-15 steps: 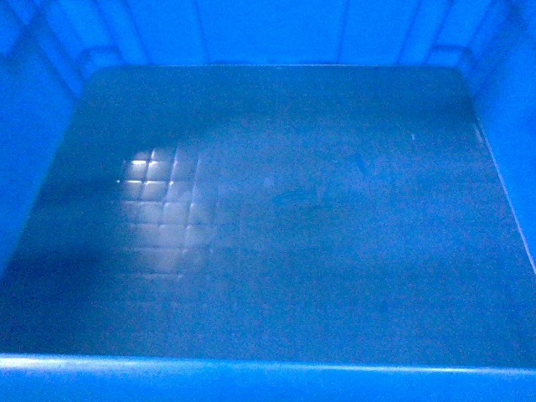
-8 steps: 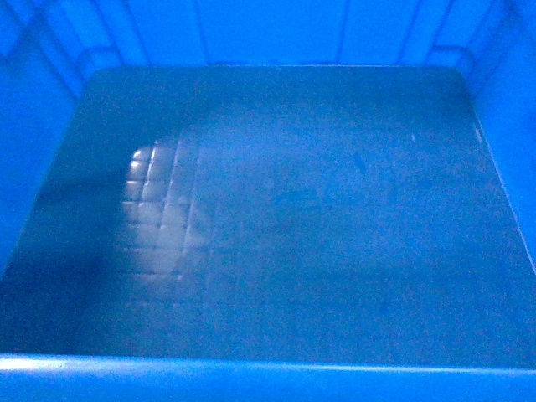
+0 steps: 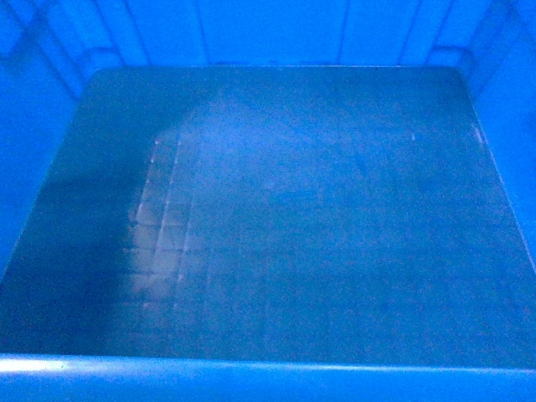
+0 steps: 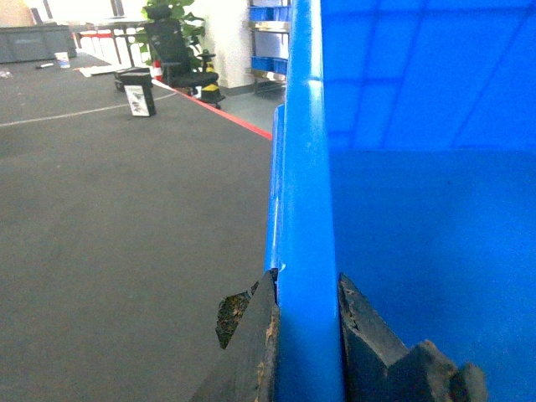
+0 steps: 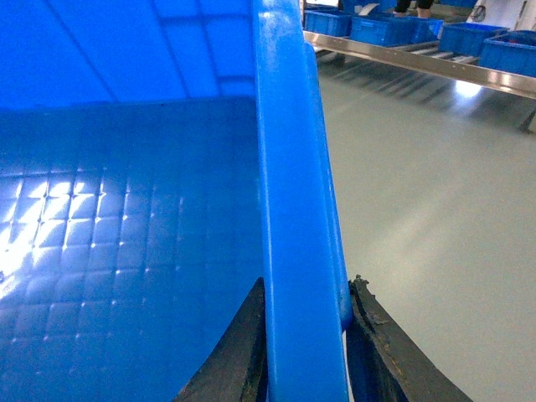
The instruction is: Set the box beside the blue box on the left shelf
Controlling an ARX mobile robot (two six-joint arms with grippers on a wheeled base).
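The box (image 3: 276,209), a bright blue open-top crate, fills the head view; I look down at its gridded floor and ribbed walls. My left gripper (image 4: 307,289) is shut on the box's left rim (image 4: 303,167), one finger outside and one inside. My right gripper (image 5: 307,293) is shut on the right rim (image 5: 289,151) the same way. The box hangs above the floor between both arms. A long metal rack (image 5: 402,65) carrying several blue crates (image 5: 381,27) runs along the upper right of the right wrist view; I cannot tell whether it is the left shelf.
Dark grey floor (image 4: 126,234) lies left of the box, crossed by a red line (image 4: 226,113). Far off stand an office chair (image 4: 180,59), a plant (image 4: 167,17) and a small sign (image 4: 138,94). Pale floor (image 5: 435,218) lies to the right.
The bright reflection on the box floor has dimmed and slid down. The box keeps the same place in the head view.
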